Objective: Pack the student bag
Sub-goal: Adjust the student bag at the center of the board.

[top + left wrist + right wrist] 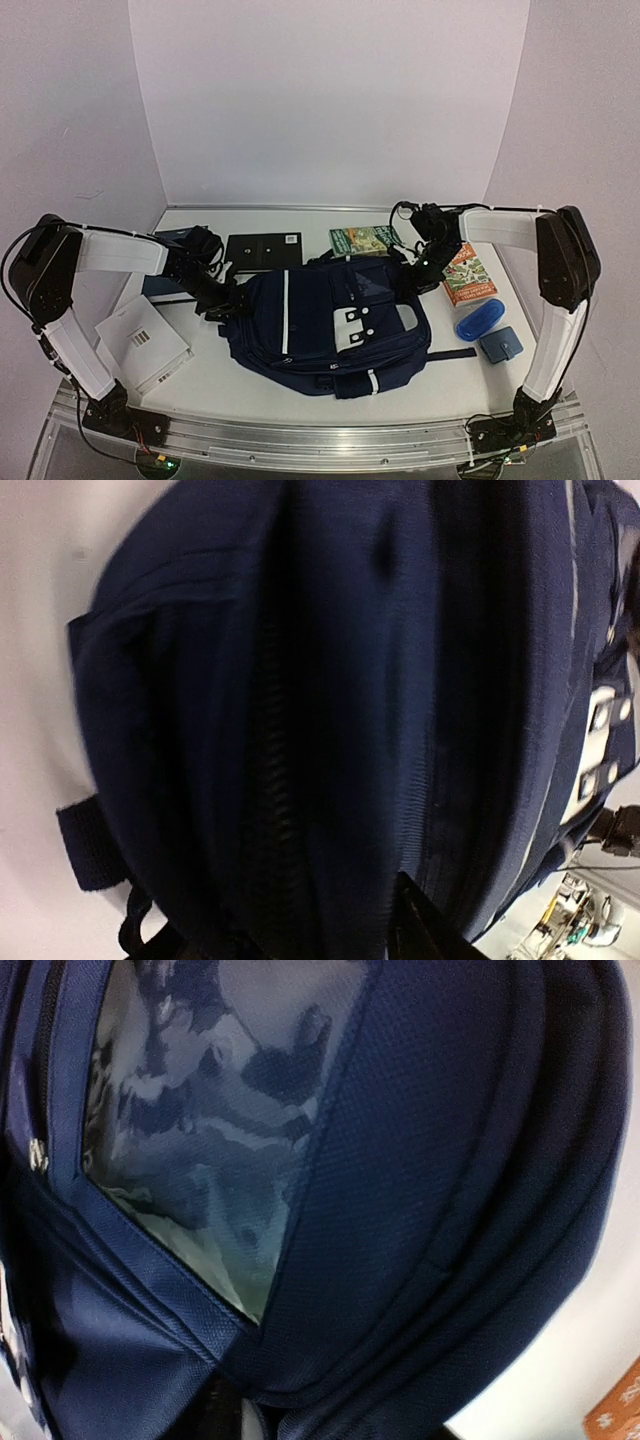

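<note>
Navy cloth of the bag [350,680] sits right up against both wrist cameras, so close that little else shows. From where I stand the bag lies flat in the middle of the table [240,385], front pocket up, between the two arms. The left tool [228,297] is pressed against its left edge, and the right tool [425,262] is at its far right corner, beside a clear plastic window.

Both tools are partly open and closing, but I cannot tell whether either is pinching cloth. Only a dark sliver of finger shows at the bottom of each wrist view, and the overhead view hides the tips against the fabric.

Things to be packed lie around the bag: a green book [365,240] just behind it, an orange book [470,275] and a blue pouch [480,320] to the right, and a white booklet [145,340] to the left.

My guess is that this is the opening step, with both arms taking hold of the bag to get it open. The zip [265,780] in the left wrist view looks closed. Next, each tool needs a firm pinch on loose cloth or on the zip pull, then a pull apart so the mouth gapes without dragging the bag into the books.
</note>
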You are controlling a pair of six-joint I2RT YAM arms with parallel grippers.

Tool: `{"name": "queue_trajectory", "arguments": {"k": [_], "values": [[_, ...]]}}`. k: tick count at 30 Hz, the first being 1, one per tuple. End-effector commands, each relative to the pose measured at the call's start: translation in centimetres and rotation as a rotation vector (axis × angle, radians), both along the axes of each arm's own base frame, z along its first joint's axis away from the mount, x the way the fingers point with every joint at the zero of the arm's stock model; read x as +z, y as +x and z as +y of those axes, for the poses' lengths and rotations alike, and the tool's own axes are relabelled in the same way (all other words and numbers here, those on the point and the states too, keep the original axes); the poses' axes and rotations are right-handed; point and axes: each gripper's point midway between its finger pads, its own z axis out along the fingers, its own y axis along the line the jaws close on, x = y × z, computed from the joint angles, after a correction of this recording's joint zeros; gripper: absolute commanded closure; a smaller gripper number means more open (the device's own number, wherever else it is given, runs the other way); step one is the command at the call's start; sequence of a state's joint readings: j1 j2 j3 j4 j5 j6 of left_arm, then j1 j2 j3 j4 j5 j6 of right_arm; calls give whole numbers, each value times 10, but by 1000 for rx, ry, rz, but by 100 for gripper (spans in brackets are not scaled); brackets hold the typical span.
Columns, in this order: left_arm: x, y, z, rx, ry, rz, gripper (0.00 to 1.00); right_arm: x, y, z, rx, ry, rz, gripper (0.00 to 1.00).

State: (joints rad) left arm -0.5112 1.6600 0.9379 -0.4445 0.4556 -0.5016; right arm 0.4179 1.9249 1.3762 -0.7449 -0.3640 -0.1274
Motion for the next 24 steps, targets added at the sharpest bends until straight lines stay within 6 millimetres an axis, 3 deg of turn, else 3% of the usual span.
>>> {"name": "queue_trajectory", "arguments": {"k": [1,8,11,14,17,20,24], "values": [[13,-17,-33,-108,-60,-51,54,-4,63,-27,-44,-215,-201,67],[22,-47,-62,-225,-96,-94,71,-5,114,-32,-25,-343,-307,67],[24,-58,-71,-259,-108,-97,73,-3,133,-27,-41,-348,-339,66],[22,-63,-71,-246,-110,-85,67,7,141,-23,-58,-330,-358,56],[25,-64,-64,-202,-110,-95,54,27,139,-23,-66,-311,-376,36],[35,-64,-55,-159,-106,-135,40,52,123,-22,-50,-267,-382,15],[55,-64,-43,-108,-122,-197,25,78,83,-6,28,-110,-340,2]]}}
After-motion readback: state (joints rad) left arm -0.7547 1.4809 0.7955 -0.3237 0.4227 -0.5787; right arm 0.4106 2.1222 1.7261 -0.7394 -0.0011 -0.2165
